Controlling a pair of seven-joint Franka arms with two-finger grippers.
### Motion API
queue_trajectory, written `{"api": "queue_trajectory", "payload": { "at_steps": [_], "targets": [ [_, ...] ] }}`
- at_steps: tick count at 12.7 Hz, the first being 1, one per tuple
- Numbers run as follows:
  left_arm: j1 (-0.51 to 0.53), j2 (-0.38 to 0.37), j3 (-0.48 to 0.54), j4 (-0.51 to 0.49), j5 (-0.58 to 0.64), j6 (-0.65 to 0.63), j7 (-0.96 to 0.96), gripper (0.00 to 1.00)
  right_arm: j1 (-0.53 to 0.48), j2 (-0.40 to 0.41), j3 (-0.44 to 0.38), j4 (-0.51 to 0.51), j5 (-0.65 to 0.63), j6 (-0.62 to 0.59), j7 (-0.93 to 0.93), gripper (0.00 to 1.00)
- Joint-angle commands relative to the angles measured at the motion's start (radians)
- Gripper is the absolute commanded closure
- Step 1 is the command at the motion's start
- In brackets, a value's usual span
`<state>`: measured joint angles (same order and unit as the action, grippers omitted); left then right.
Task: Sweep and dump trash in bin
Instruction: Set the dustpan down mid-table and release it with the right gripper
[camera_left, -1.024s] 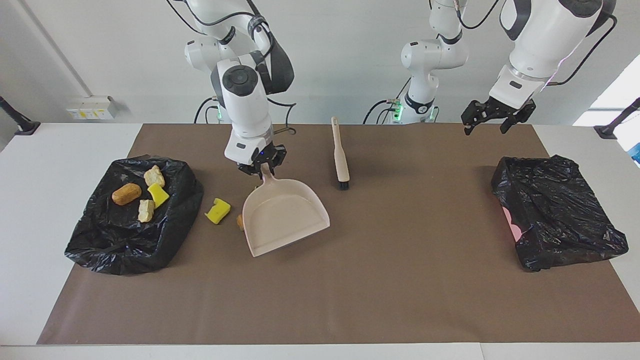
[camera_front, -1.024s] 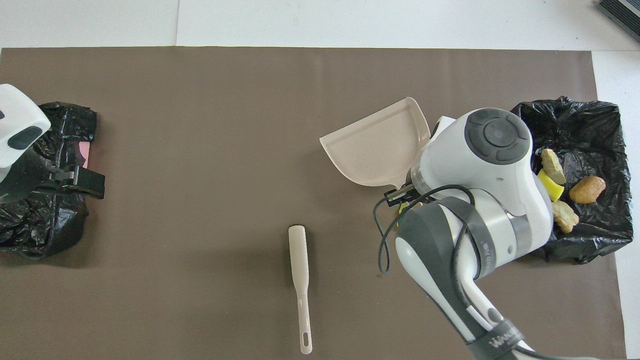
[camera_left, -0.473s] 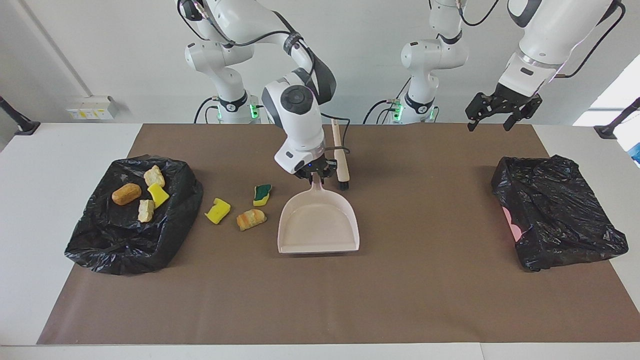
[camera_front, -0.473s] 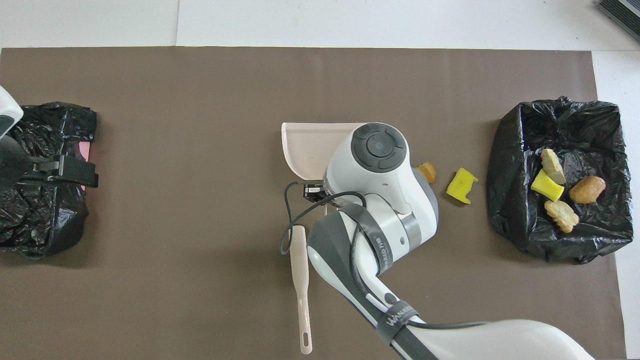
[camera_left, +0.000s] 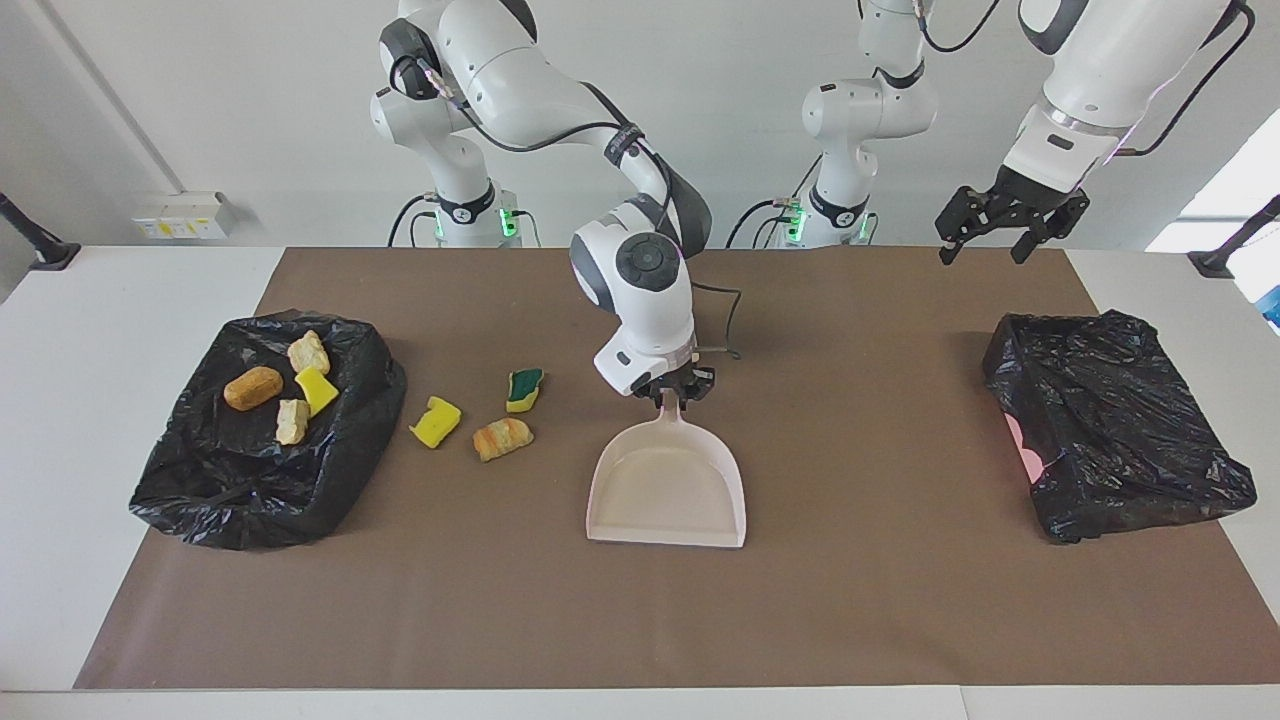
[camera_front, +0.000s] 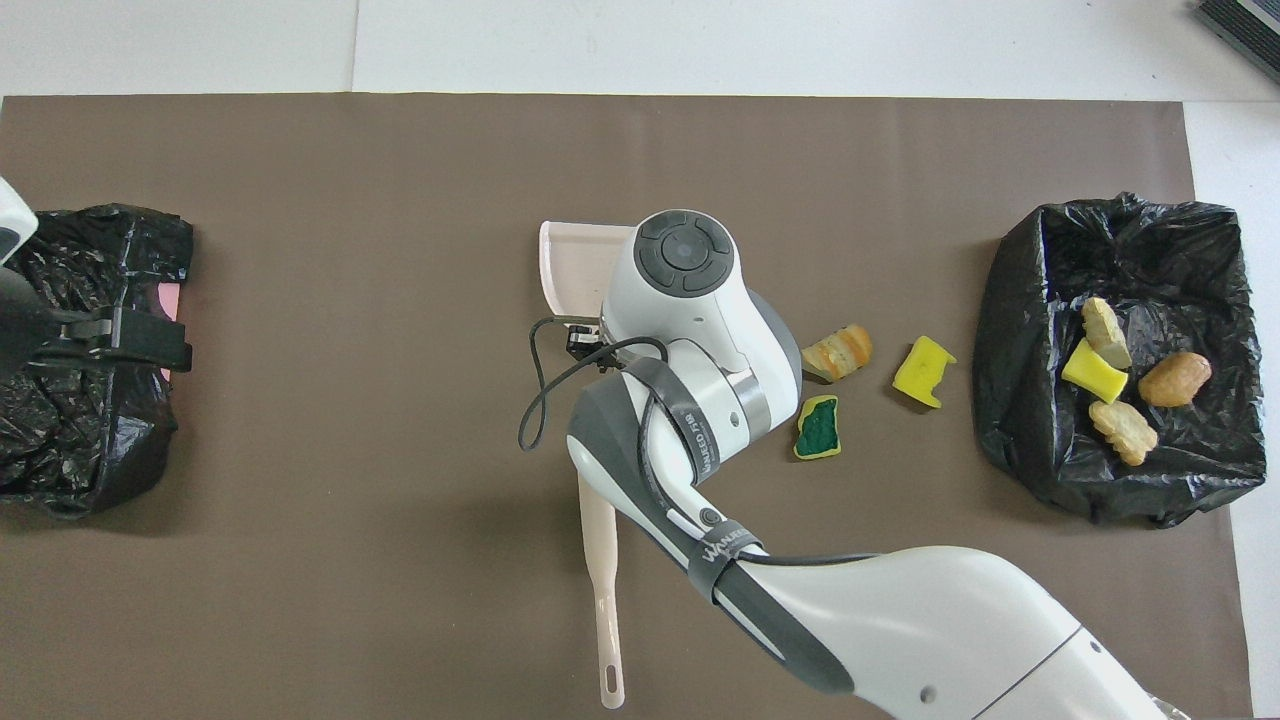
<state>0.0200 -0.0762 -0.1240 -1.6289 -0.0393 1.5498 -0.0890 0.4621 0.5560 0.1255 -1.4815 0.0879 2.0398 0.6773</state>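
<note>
Right gripper (camera_left: 671, 392) is opening around the handle of the beige dustpan (camera_left: 668, 488) at mid-table, the pan lying flat with its open lip facing away from the robots. Three pieces of trash are lying on the brown mat (camera_left: 620, 620) between the pan and the bin at the right arm's end: a green-topped sponge chunk (camera_left: 524, 389), a golden pastry (camera_left: 502, 438) and a yellow sponge piece (camera_left: 436, 421). Four more pieces are sitting inside that black-bagged bin (camera_left: 265, 500). All look light and soft, likely to tumble or skid under a push rather than resist, so they are probably best herded with the brush (camera_front: 600, 580), which is lying nearer the robots than the pan and is mostly hidden by the arm. Left gripper (camera_left: 1010, 222) is waiting in the air with fingers spread, over the mat near the second black bag (camera_left: 1120, 440). Open mat is stretching wide around the pan, with the brush and the loose trash the nearest obstacles.
</note>
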Motion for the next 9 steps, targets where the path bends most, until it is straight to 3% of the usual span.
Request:
{"api": "queue_trajectory", "payload": {
  "at_steps": [1, 4, 9],
  "targets": [
    [0.006, -0.008, 0.001, -0.003, -0.008, 0.01, 0.014, 0.0, -0.019, -0.005, 0.008, 0.017, -0.004, -0.027, 0.015, 0.0],
    [0.012, -0.008, 0.001, -0.005, -0.008, 0.007, 0.012, 0.0, -0.019, -0.05, 0.009, 0.006, -0.004, -0.11, 0.013, 0.0],
    [0.014, -0.01, 0.001, -0.005, -0.008, 0.004, 0.014, 0.0, 0.042, -0.282, 0.013, -0.265, 0.016, -0.116, 0.031, 0.0]
  ]
}}
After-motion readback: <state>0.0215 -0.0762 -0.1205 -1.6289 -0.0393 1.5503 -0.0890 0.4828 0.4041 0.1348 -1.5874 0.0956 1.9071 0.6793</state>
